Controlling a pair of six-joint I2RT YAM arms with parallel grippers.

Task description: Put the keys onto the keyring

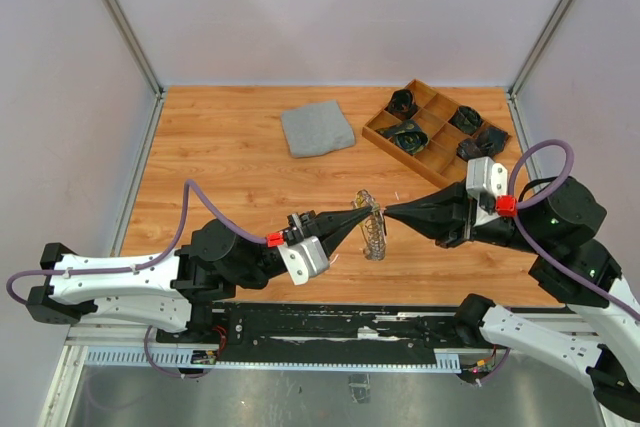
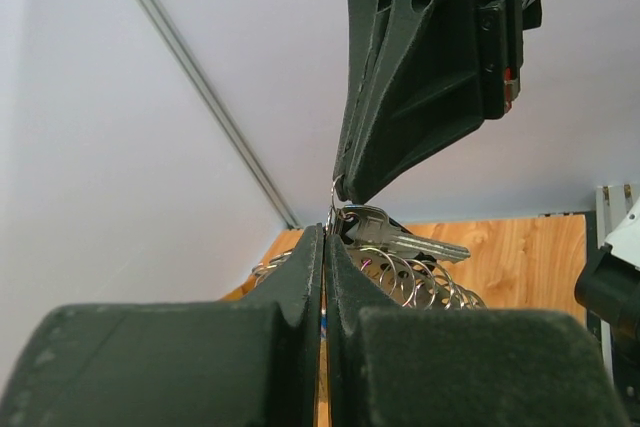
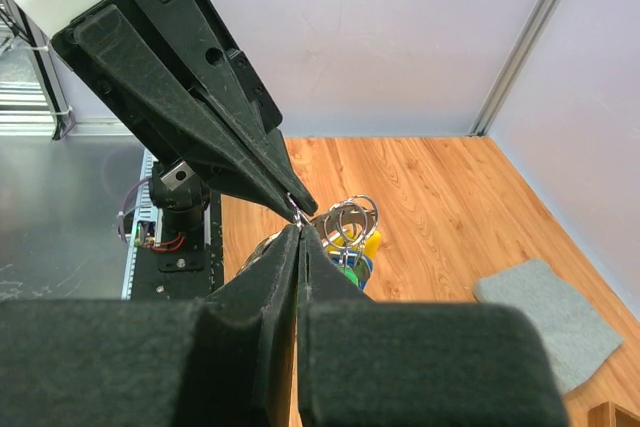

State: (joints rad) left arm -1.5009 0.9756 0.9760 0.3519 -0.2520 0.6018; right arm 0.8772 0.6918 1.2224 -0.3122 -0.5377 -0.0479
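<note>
Left fingers (image 1: 352, 217) from eight o'clock and right fingers (image 1: 402, 213) from three o'clock both clamp the keyring (image 1: 374, 232); keys (image 3: 365, 244) dangle beneath.

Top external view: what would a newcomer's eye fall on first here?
The left gripper and right gripper meet tip to tip at the centre, both shut on the keyring, keys hanging below. Farther back lie a grey cloth and a wooden tray.

Both arms reach inward over the table, tips almost meeting; the left gripper (image 1: 366, 215) and right gripper (image 1: 390, 212) point at each other, fingers pressed tightly together
</note>
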